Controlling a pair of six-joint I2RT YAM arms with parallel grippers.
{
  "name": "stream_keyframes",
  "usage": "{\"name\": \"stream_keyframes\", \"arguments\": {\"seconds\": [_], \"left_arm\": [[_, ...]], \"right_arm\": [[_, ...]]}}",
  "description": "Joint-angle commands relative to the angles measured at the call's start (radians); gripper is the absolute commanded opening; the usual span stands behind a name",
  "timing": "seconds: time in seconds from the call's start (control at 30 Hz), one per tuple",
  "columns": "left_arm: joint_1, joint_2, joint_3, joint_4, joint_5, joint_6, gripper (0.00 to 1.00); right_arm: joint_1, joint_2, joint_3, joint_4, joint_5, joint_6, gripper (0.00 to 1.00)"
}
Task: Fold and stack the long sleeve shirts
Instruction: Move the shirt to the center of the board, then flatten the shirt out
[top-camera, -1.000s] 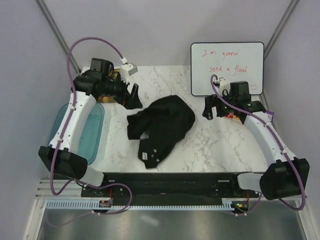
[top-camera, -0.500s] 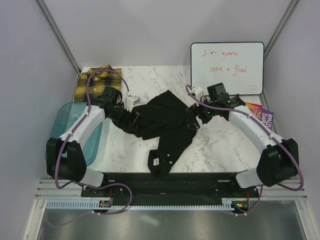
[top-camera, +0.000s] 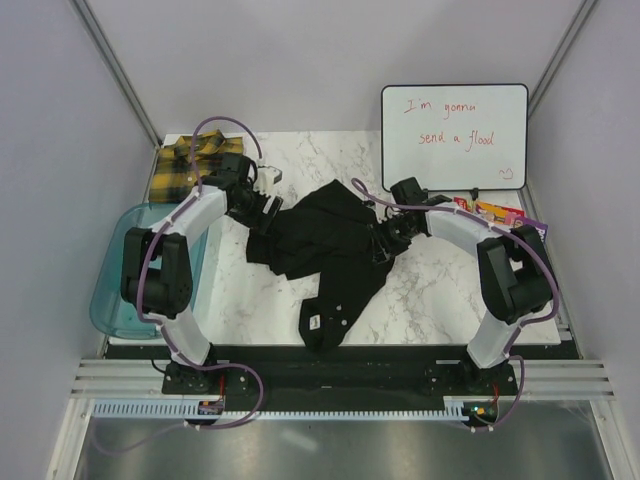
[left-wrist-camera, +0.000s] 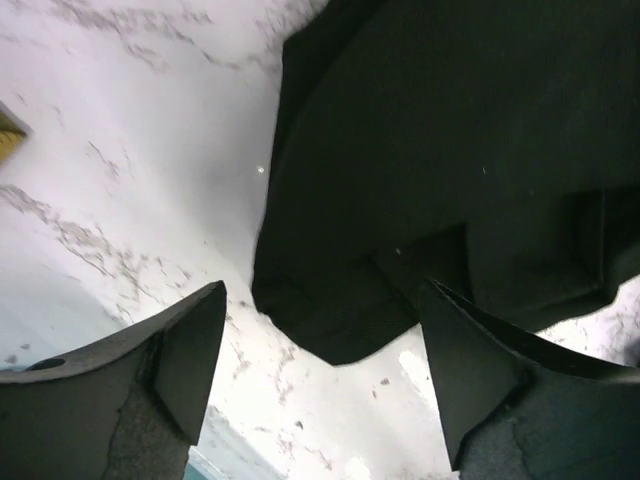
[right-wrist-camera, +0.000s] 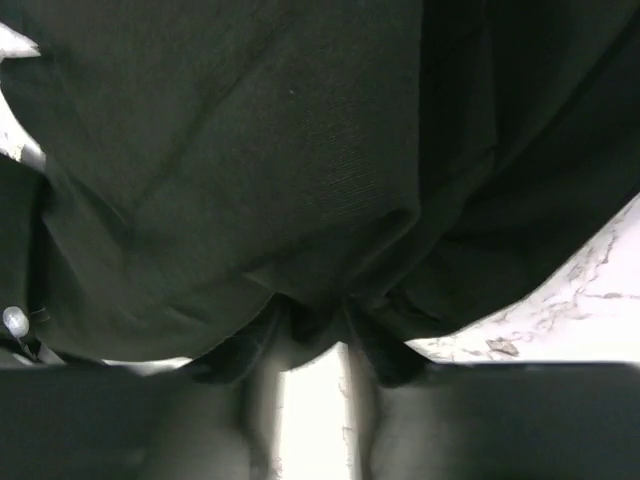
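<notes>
The black long sleeve shirt lies rumpled mid-table, one end trailing toward the front edge. The yellow-and-black plaid shirt sits folded at the back left corner. My left gripper hovers at the black shirt's left edge. It is open, with its fingers wide apart and a corner of the cloth lying on the table between them, untouched. My right gripper is at the shirt's right edge. Its fingers stand close together and pinch a fold of black cloth.
A translucent blue tub stands at the left table edge beside the left arm. A whiteboard leans at the back right, with a colourful packet lying below it. The booth walls close in on both sides.
Both arms came down to the black shirt's edges. The shirt got spread wider. My right gripper narrowed onto a fold of it.
</notes>
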Motion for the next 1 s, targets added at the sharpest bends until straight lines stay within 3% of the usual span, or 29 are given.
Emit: {"name": "stream_keyframes", "arguments": {"seconds": [0.0, 0.03, 0.1, 0.2, 0.23, 0.27, 0.3, 0.33, 0.4, 0.43, 0.53, 0.63, 0.67, 0.8, 0.97], "left_arm": [[0.009, 0.058, 0.071, 0.06, -0.037, -0.04, 0.8], [0.018, 0.073, 0.078, 0.06, -0.025, -0.043, 0.75], [0.03, 0.091, 0.083, 0.059, 0.025, -0.061, 0.68], [0.044, 0.092, 0.083, 0.042, 0.1, -0.058, 0.36], [0.044, 0.085, 0.084, 0.028, 0.113, -0.052, 0.12], [0.046, 0.075, 0.089, 0.014, 0.133, -0.046, 0.02], [0.047, 0.058, 0.091, -0.021, 0.2, -0.027, 0.02], [0.05, -0.003, 0.088, -0.035, 0.231, -0.02, 0.02], [0.05, -0.083, 0.08, -0.084, 0.316, 0.008, 0.02], [0.049, -0.174, 0.075, -0.104, 0.337, 0.013, 0.02], [0.049, -0.29, 0.109, -0.225, 0.395, 0.052, 0.02], [0.049, -0.404, 0.173, -0.294, 0.44, 0.06, 0.02], [0.046, -0.431, 0.198, -0.303, 0.449, 0.053, 0.02], [0.043, -0.407, 0.417, -0.323, 0.481, -0.041, 0.02], [0.031, -0.318, 0.678, -0.345, 0.524, -0.116, 0.02]], "right_arm": [[-0.021, 0.004, 0.121, 0.055, 0.043, 0.01, 0.16], [-0.029, 0.001, 0.139, 0.052, 0.056, 0.006, 0.0], [-0.044, 0.0, 0.198, 0.041, 0.081, -0.02, 0.0], [-0.05, 0.012, 0.289, -0.005, 0.119, -0.084, 0.0], [-0.052, 0.018, 0.316, -0.023, 0.144, -0.098, 0.0], [-0.05, 0.024, 0.342, -0.032, 0.159, -0.108, 0.0], [-0.05, 0.033, 0.398, -0.043, 0.178, -0.127, 0.03], [-0.052, 0.038, 0.429, -0.08, 0.213, -0.132, 0.17], [-0.055, 0.032, 0.506, -0.129, 0.253, -0.144, 0.33], [-0.061, 0.017, 0.514, -0.158, 0.268, -0.141, 0.49], [-0.083, -0.087, 0.474, -0.17, 0.274, -0.116, 0.7], [-0.084, -0.222, 0.355, -0.145, 0.178, -0.093, 0.73], [-0.084, -0.264, 0.24, -0.111, 0.14, -0.066, 0.73], [-0.043, -0.446, -0.013, 0.058, -0.02, -0.05, 0.72], [0.055, -0.466, -0.159, 0.129, 0.026, -0.102, 0.66]]}}
